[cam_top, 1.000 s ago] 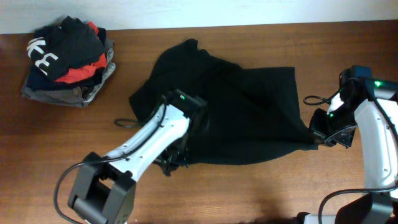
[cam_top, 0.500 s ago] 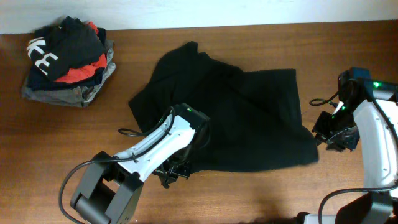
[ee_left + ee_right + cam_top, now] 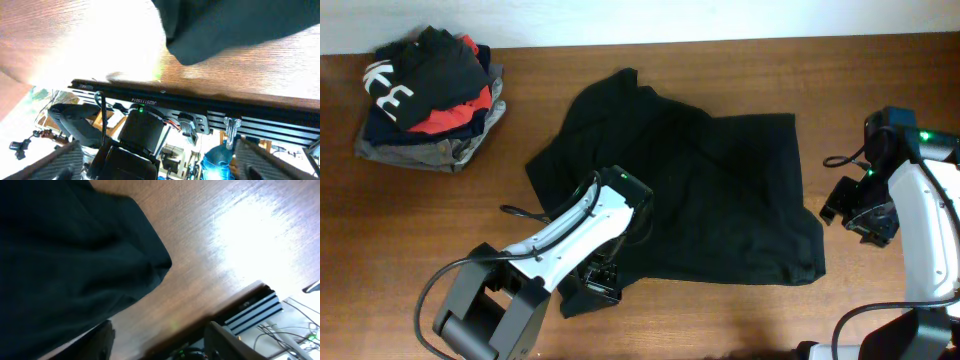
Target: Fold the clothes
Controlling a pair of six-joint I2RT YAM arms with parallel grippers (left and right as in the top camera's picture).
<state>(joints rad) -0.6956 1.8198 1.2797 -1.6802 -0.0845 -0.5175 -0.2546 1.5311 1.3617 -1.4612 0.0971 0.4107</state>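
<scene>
I anchor on the wooden table (image 3: 740, 320). At its far-left corner I see a garment pile (image 3: 425, 100): black garment with white letters (image 3: 445, 65) on top, red garment (image 3: 450, 119) under it, navy garment (image 3: 392, 133) and grey garment (image 3: 420, 157) lowest. Black rail (image 3: 200, 107) runs along the table's edge.

One top, one pile, two arms.
A single black top (image 3: 710, 190) lies spread on one tabletop (image 3: 410, 230); one pile of folded garments (image 3: 425, 100) shows four colours; the left arm (image 3: 570, 235) and right arm (image 3: 925, 230) make two.
</scene>
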